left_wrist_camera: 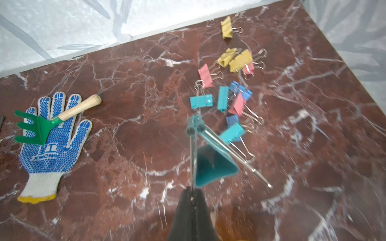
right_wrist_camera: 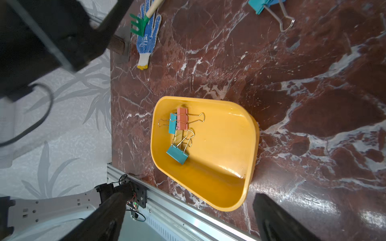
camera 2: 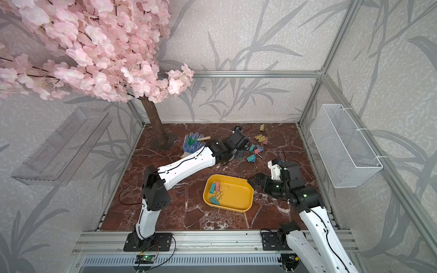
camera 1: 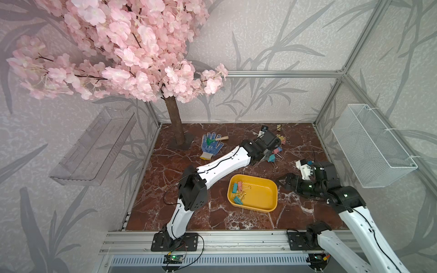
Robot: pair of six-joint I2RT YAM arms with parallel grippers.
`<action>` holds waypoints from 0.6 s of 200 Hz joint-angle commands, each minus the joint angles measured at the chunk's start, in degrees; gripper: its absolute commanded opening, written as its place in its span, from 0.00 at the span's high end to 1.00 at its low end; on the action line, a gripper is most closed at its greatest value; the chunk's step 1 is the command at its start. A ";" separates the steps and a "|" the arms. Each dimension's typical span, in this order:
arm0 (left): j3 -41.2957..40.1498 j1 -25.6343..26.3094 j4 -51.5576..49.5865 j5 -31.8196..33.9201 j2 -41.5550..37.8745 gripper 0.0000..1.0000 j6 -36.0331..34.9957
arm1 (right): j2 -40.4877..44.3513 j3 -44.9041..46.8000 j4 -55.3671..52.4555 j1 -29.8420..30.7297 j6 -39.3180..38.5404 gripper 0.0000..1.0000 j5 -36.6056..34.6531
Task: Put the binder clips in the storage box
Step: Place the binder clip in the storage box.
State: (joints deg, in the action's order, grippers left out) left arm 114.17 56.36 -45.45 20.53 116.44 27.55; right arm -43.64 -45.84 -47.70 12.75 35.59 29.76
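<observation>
Over the far side of the marble table (left_wrist_camera: 125, 167), beside the scatter of loose binder clips (left_wrist_camera: 229, 94), the left gripper (left_wrist_camera: 193, 193) is clamped tight on one wire handle of a teal binder clip (left_wrist_camera: 215, 164). The clip's body dangles off to one side and its second handle sticks out free. It looks lifted clear of the tabletop.

The yellow storage box (camera 1: 262, 196) sits nearer the robot, well apart from the pile. Four clips (right_wrist_camera: 179, 133) are bunched at one end and most of its floor is bare. The right gripper (camera 1: 282, 180) hangs just beside the box's wall, jaws spread wide and holding nothing.

As I judge it, the step in hand is the carry to the box. A pinch on thin wire lets the body swing, so the move should be smooth and unhurried. Come in high enough for the dangling body to clear the rim, stop over the bare floor, lower, then release, so the clip does not bounce out. Approach from the side away from the right gripper to avoid a knock.
</observation>
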 commanded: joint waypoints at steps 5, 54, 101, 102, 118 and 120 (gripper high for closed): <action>-7.24 6.65 -12.59 -4.38 -7.56 1.00 3.05 | 0.37 1.88 1.78 -0.10 -1.43 0.00 1.24; -29.77 9.82 -1.27 -18.09 -15.16 1.00 14.51 | 3.86 5.46 -0.39 -0.11 1.78 0.01 -6.69; -35.51 9.73 0.44 -18.08 -11.99 1.00 14.73 | 6.54 6.23 -5.53 -0.14 1.82 0.00 -10.55; -35.55 9.73 0.40 -18.08 -11.97 1.00 14.68 | 6.54 6.22 -5.54 -0.16 1.79 0.00 -10.53; -36.54 9.57 -0.21 -17.72 -11.63 0.99 14.45 | 6.52 6.03 -6.05 -0.15 1.91 0.00 -10.51; -36.67 9.58 -0.33 -17.57 -11.62 0.99 14.46 | 6.54 6.07 -6.08 -0.18 2.00 0.01 -10.51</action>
State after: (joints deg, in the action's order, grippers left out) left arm 78.65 65.93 -46.57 3.11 104.27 41.17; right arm -37.41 -39.68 -51.37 12.75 37.47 20.95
